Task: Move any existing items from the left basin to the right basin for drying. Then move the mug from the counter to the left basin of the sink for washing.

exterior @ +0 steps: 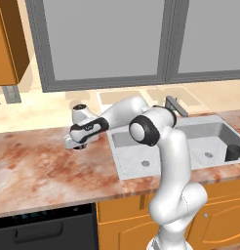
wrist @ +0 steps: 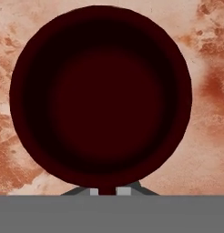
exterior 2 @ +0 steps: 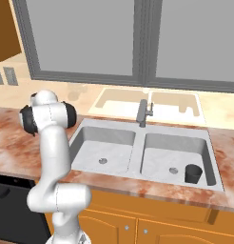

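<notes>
On the marbled worktop [exterior: 39, 166] our hand [exterior: 79, 145] sits low at nine o'clock of the sink [exterior 2: 138, 138]; the mug [wrist: 101, 98] lies directly under it, its handle between fingers whose grip we cannot tell. The left basin [exterior 2: 102, 147] lies bare. A dark cup [exterior 2: 193, 173] stands at the right basin's [exterior 2: 171, 155] four o'clock corner. Grey windows [exterior 2: 138, 38] rise behind the faucet [exterior 2: 143, 112].

At your frame's lower right, a dark cup [exterior 2: 193, 173] stands in the right basin [exterior 2: 161, 157]; the left basin [exterior 2: 102, 143] sits centre.
</notes>
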{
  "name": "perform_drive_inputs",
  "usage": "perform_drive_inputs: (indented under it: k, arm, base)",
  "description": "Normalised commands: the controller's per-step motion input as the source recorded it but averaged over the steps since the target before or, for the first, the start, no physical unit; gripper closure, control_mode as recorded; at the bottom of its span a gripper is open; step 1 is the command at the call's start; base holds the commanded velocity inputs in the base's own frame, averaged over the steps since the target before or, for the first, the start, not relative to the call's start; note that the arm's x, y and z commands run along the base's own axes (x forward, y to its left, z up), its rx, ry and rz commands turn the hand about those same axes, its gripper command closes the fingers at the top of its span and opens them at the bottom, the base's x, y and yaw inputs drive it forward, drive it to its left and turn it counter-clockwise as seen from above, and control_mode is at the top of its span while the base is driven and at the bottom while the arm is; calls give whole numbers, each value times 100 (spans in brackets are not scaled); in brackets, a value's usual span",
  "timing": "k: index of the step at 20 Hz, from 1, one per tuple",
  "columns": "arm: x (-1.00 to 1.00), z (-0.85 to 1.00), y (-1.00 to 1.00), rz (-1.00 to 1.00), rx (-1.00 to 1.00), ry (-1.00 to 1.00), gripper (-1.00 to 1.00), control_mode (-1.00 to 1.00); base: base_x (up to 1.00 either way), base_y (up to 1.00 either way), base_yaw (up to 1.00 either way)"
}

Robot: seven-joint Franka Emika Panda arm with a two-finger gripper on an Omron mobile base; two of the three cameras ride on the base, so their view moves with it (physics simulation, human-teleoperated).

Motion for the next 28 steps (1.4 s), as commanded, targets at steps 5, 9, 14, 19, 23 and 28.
perform_drive_inputs:
  k: [5, 9, 14, 19, 23, 28]
  arm:
    - [0, 22, -36, -3, 0, 0, 100, -100]
    - [0, 25, -46, -7, 0, 2, 100, -100]
    - [-1, 23, -63, -13, 0, 6, 100, -100]
    - [-11, 7, -84, -19, 0, 15, 100, -100]
    - [-12, 0, -86, -20, 0, 19, 100, -100]
    - [-12, 0, -84, -19, 0, 17, 100, -100]
  base:
    - [0, 0, 0]
    - [0, 0, 0]
    - [0, 0, 0]
    - [0, 0, 0]
    - [0, 0, 0]
    - [0, 0, 0]
